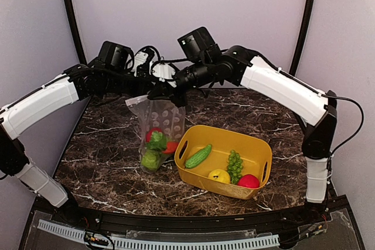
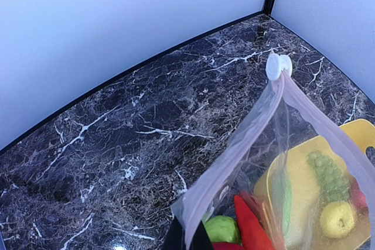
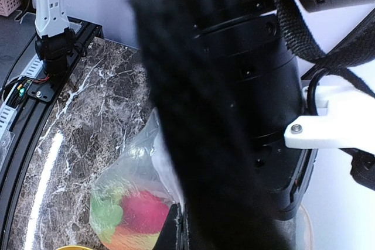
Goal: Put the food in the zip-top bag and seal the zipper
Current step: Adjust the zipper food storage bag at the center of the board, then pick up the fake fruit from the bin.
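One zip-top bag [image 1: 159,122], one yellow basket [image 1: 246,140], one cucumber [image 1: 198,156], one lemon [image 1: 219,175], one grape bunch [image 1: 235,165]

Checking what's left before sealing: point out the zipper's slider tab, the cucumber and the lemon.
slider tab [image 2: 278,66], left wrist view, middle of the white tab.
cucumber [image 1: 198,156], top external view, middle of its body.
lemon [image 1: 219,175], top external view, centre of the fruit.

Top camera: high behind my bases, angled down, whole table [image 1: 99,168] framed. Left wrist: close, looking down along the zip-top bag [image 2: 252,144]. Right wrist: closer, half blocked by black arm housing [image 3: 246,86]. All share the bag.
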Robot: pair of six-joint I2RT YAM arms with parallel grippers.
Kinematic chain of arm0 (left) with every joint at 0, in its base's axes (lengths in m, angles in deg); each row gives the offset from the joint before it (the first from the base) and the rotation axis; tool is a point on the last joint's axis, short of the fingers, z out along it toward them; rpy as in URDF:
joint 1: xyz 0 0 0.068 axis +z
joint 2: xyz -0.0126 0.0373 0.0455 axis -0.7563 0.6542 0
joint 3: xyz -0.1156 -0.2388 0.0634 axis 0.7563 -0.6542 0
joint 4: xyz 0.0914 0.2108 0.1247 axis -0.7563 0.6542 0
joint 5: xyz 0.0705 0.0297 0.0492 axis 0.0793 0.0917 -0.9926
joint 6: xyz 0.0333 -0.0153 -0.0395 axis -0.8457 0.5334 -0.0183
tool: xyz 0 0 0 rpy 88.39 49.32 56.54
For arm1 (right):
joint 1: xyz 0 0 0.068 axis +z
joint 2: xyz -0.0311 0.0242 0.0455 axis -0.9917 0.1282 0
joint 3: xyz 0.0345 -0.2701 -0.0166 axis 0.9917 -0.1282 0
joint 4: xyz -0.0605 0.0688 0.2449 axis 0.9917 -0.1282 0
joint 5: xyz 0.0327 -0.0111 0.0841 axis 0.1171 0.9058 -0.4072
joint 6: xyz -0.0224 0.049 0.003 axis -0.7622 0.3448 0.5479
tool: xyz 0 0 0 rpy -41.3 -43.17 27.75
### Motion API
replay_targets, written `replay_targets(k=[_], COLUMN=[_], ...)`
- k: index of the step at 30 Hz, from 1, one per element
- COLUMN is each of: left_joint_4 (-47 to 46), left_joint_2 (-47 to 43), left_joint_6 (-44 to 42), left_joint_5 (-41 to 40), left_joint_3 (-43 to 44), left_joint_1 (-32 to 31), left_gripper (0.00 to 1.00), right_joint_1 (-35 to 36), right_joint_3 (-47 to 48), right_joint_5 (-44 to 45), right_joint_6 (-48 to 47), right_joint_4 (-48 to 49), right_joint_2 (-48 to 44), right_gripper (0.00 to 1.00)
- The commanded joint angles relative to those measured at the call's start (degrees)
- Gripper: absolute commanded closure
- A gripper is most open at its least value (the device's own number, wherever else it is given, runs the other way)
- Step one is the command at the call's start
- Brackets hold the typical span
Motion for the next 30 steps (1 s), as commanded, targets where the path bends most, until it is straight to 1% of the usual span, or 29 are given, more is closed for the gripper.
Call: replay_targets(k=[1,3,4,6,7,11,13,15,18,25,30], left_joint_4=[1.12,0.17,-0.06,-0.66,-0.69,-0.18,-0.13,-0.16,-0.43,-0.18,3.45], left_joint_2=[0.49,-0.42,-1.07,-1.56,-1.51,-0.67,-0.47,-0.41,-0.29,-0.01,0.7], left_joint_6=[-0.2,-0.45,-0.53,-0.82,-0.93,-0.99,-1.03,-1.12,-1.56,-0.5,-0.32], left_joint_5=[-1.28,-2.45,-2.93,-3.2,-3.27,-3.23,-3.24,-3.49,-4.36,-6.95,-5.59], left_joint_3=[0.97,0.21,-0.3,-0.74,-0.76,-0.44,-0.44,-0.51,-0.78,-0.4,1.39], left_joint_1=[0.14,0.16,0.15,0.14,0.14,0.14,0.14,0.14,0.14,0.14,0.19], left_gripper=[0.99,0.99,0.99,0.99,0.99,0.99,0.99,0.99,0.99,0.99,0.99], right_joint_1=[-0.43,-0.46,-0.43,-0.43,-0.43,-1.02,-1.95,-3.58,-6.43,-13.92,-17.55], right_joint_3=[-2.04,-1.76,-1.46,-0.65,-0.38,-1.8,-4.25,-7.47,-12.99,-26.38,-37.62], right_joint_5=[-1.57,-1.7,-1.67,-1.3,-1.11,-0.97,-1.01,-1.89,-3.59,-4.98,-3.92], right_joint_6=[2.31,2.48,2.51,2.66,2.66,2.47,2.8,3.6,4.37,3.77,0.95], right_joint_4=[1.55,1.5,1.5,0.93,0.5,-1.84,-2.54,-2.86,-3.3,-3.97,-4.02], right_joint_2=[-0.69,-1.1,-1.31,-1.64,-1.83,-4.28,-6.18,-8.58,-12.52,-20.75,-23.79], right_gripper=[1.0,1.0,0.98,0.81,0.75,0.52,0.45,0.41,0.38,0.36,0.37])
